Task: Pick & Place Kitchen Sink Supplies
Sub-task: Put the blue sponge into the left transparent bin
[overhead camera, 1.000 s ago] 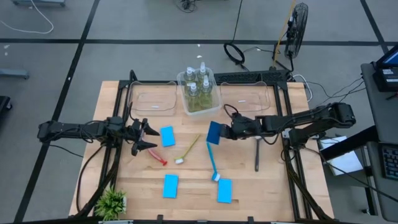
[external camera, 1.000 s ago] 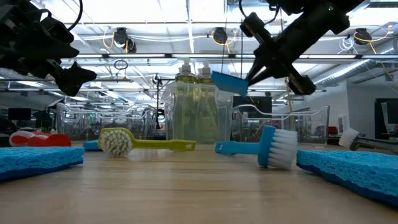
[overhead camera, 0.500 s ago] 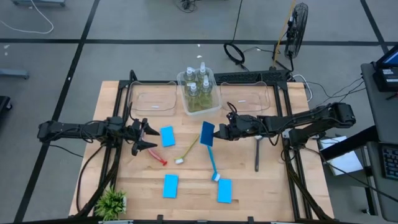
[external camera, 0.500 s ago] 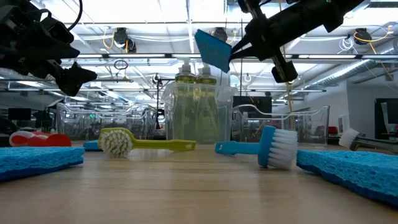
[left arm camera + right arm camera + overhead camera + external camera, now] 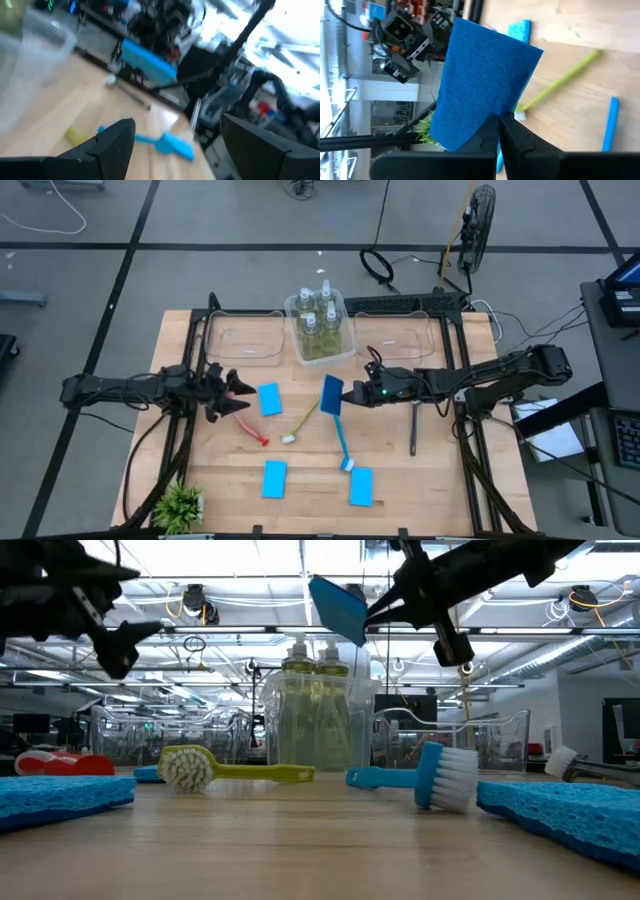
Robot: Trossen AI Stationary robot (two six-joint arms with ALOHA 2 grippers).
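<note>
My right gripper (image 5: pixel 349 395) is shut on a blue sponge (image 5: pixel 332 395), high above the table's middle; the sponge also shows in the low view (image 5: pixel 338 608). My left gripper (image 5: pixel 232 393) is open and empty above the left part of the table, beside another blue sponge (image 5: pixel 268 399) that lies flat. Two more sponges (image 5: pixel 274 478) (image 5: pixel 361 486) lie near the front. A red brush (image 5: pixel 252 432), a yellow-green brush (image 5: pixel 302 420), a blue brush (image 5: pixel 342 442) and a dark grey brush (image 5: pixel 413 428) lie on the wood. Several pump bottles (image 5: pixel 320 320) stand in a clear bin. My right gripper pinches the sponge between its two fingers at one end's edge (image 5: pixel 489 118). The fingers come about level from the table's right side. The sponge is lifted clear, stands on edge and sticks out past the fingertips toward the table's left, tilted in the low view.
Two clear bins (image 5: pixel 245 342) (image 5: pixel 400 338) stand at the back on either side of the bottle bin. A small green plant (image 5: pixel 180 505) stands at the front left corner. Bare wood lies between the brushes and the front sponges.
My right gripper has carried the sponge up and a little toward the table's left, and the sponge has turned more on edge. My left gripper has turned about its wrist and risen a little, staying open.
</note>
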